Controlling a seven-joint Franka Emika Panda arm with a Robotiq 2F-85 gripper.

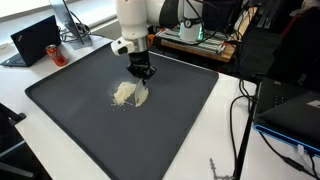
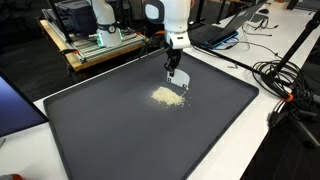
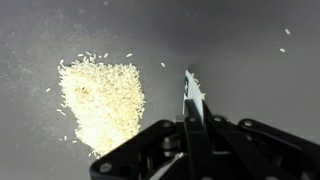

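A heap of pale rice-like grains [image 1: 125, 92] [image 2: 167, 96] lies near the middle of a large dark mat [image 1: 90, 130] [image 2: 120, 140]. In the wrist view the heap [image 3: 100, 100] fills the left side, with a few stray grains [image 3: 284, 40] at the upper right. My gripper [image 1: 141, 72] [image 2: 173, 68] [image 3: 190, 122] hangs just beside the heap, shut on a thin flat pale scraper [image 3: 191, 92]. The scraper [image 1: 143, 94] [image 2: 183, 82] points down at the mat, its edge close to the heap's side. Whether it touches the mat I cannot tell.
A laptop [image 1: 35, 40] and a red can [image 1: 57, 53] sit beyond one end of the mat. A wooden rack with electronics [image 1: 195, 40] [image 2: 95, 40] stands behind the arm. Cables [image 2: 285, 85] and another laptop [image 2: 235, 20] lie beside the mat's far edge.
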